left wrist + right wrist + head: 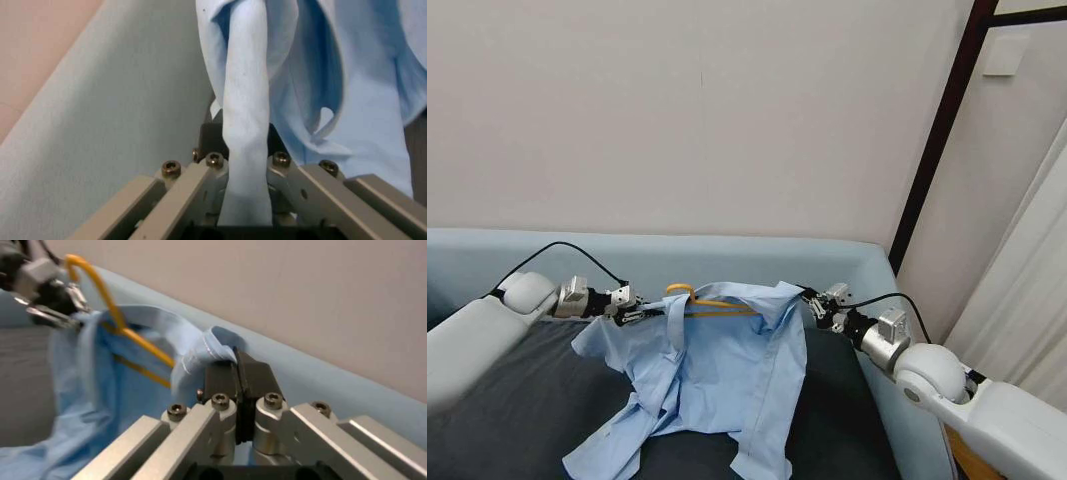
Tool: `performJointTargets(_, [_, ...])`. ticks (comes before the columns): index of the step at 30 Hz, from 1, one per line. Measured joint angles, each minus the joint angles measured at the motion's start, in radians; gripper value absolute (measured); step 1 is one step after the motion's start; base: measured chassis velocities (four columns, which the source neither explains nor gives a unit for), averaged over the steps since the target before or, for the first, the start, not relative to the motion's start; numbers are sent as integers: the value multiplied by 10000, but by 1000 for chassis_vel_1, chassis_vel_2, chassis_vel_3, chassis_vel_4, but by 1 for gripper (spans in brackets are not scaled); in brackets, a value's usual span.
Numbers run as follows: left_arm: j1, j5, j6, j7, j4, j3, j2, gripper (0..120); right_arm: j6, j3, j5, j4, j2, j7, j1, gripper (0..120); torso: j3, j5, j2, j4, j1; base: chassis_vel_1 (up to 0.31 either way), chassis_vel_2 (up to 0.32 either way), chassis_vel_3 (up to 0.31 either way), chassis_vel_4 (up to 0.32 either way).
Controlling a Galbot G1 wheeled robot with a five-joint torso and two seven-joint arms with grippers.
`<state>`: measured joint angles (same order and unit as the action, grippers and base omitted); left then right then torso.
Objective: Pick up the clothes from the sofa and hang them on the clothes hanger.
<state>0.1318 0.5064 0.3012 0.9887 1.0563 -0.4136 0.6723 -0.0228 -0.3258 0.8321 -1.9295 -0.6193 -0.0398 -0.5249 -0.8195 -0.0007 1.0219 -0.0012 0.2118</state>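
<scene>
A light blue shirt [717, 380] hangs spread between my two grippers above the dark sofa seat [517, 410]. A yellow clothes hanger [702, 303] sits inside its collar, hook up. My left gripper [637, 310] is shut on the shirt's left shoulder fabric; in the left wrist view a fold of blue cloth [247, 150] runs between its fingers [210, 172]. My right gripper [812, 305] is shut on the right shoulder edge of the shirt [200, 352], with the hanger [127, 335] and the left gripper [50, 307] beyond it.
The light blue sofa backrest [627, 255] runs behind the shirt, with a plain wall above. The sofa's right armrest [887, 330] lies under my right arm. A dark door frame [932, 140] and a white curtain [1027, 300] stand at the right.
</scene>
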Motion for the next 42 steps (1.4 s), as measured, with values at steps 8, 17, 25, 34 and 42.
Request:
performJointTargets(8, [14, 884, -498, -445, 812, -331, -25, 1, -490, -281, 630, -1385, 90, -610, 557, 0, 0, 1, 0, 0, 0, 0, 0, 0, 0])
performJointTargets(17, [-896, 2181, -1156, -185, 1415, -1272, -107, 1, -610, -633, 481, -2745, 491, -701, 1088, 0, 0, -1, 0, 0, 0, 0, 0, 0, 0])
performJointTargets(25, [-2204, 3734, -1683, 451, 1781, -2400, -156, 1, -325, -802, -829, -2732, 544, -384, 671, 0, 0, 1, 0, 0, 0, 0, 0, 0, 0])
performJointTargets(34, [-4230, 4845, -2088, 424, 1992, -4141, -154, 1, 48, -880, -2649, -2592, 840, 112, 876, 0, 0, 1, 0, 3, 0, 0, 0, 0, 0])
performJointTargets(42, [-5131, 5364, -2307, 176, 2207, -4705, -88, 1, 373, -867, -4060, -2231, 920, 453, 562, 0, -1, 6, 0, -4, 0, 0, 0, 0, 0])
